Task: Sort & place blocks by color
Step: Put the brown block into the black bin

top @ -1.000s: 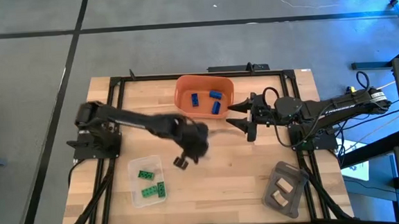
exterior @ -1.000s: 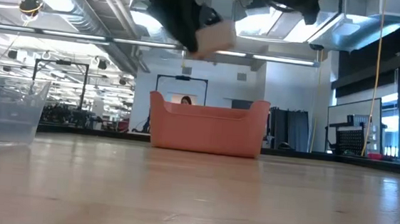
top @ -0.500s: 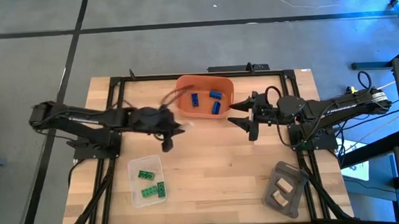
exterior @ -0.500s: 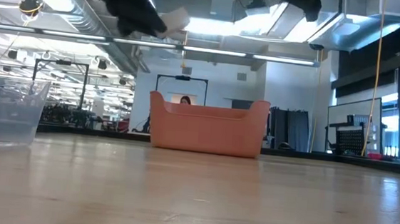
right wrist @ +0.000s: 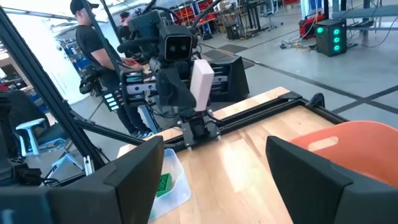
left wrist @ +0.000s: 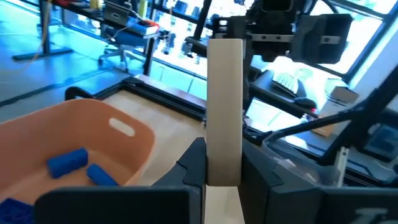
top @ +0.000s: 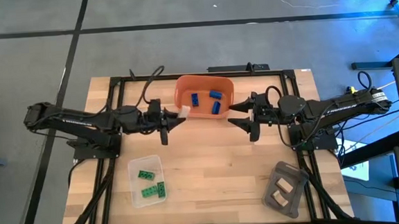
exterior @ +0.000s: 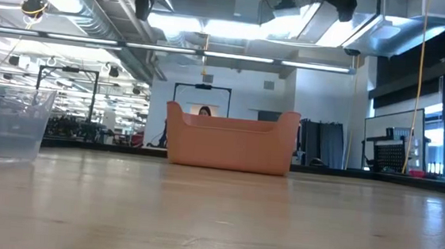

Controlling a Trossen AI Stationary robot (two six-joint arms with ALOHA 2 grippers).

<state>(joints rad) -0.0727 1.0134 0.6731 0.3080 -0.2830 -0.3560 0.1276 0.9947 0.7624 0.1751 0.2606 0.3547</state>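
Observation:
My left gripper (top: 174, 118) is shut on a pale tan block (top: 182, 111) just left of the orange bin (top: 182, 92), above the table. The bin holds three blue blocks (top: 206, 101). In the left wrist view the tan block (left wrist: 224, 93) sticks out past the fingers, with the bin (left wrist: 106, 134) beside it. My right gripper (top: 236, 115) is open and empty to the right of the bin, facing the left one. Green blocks (top: 148, 184) lie in a clear tray (top: 137, 199). Tan blocks (top: 282, 190) lie in a grey tray (top: 290, 170). My left gripper pinches the tan block's near end (left wrist: 224, 171) between its two fingers (left wrist: 194, 163). The fingers lie level, pointing toward the table's right, along the block's length. The block juts out past the fingertips and is lifted clear of the table, well above the bin's rim height.
The orange bin (exterior: 231, 139) stands at the table's far middle. The clear tray (exterior: 8, 123) is at the near left and the grey tray at the near right. Bare wood (top: 217, 166) lies between them. A person (right wrist: 93, 43) stands in the room beyond the table.
My left gripper has gone from the table's middle toward the far and left side, to the orange bin's left rim. It has tipped from pointing down to level and kept hold of the tan block. The arm's elbow has swung out to the left.

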